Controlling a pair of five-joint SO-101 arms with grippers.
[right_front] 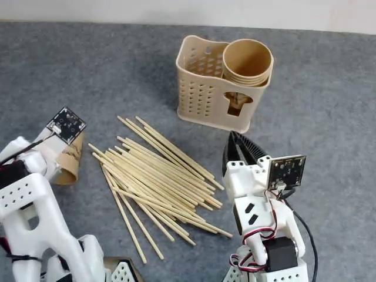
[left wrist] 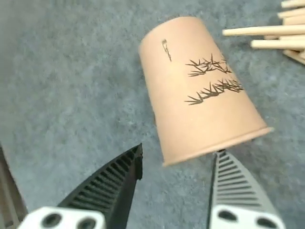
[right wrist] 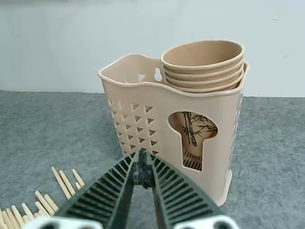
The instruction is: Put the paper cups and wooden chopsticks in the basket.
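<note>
A paper cup (left wrist: 200, 90) with a bamboo print lies on its side on the grey carpet, left of the chopsticks. My left gripper (left wrist: 179, 150) is open, with one finger on each side of the cup's rim. Many wooden chopsticks (right_front: 155, 179) lie in a loose pile in the middle. The beige basket (right_front: 202, 94) stands at the back with several stacked paper cups (right_front: 248, 61) in its right compartment. My right gripper (right wrist: 143, 161) is shut and holds nothing. It sits just in front of the basket (right wrist: 138, 119), near the compartment with the cups (right wrist: 202, 64).
Grey carpet covers the table. The lying cup (right_front: 69, 161) rests beside the left arm's wrist camera (right_front: 66, 124). The right arm's body (right_front: 264, 223) stands at the front right, close to the pile's right end. Chopstick tips (right wrist: 47, 200) lie near the right gripper.
</note>
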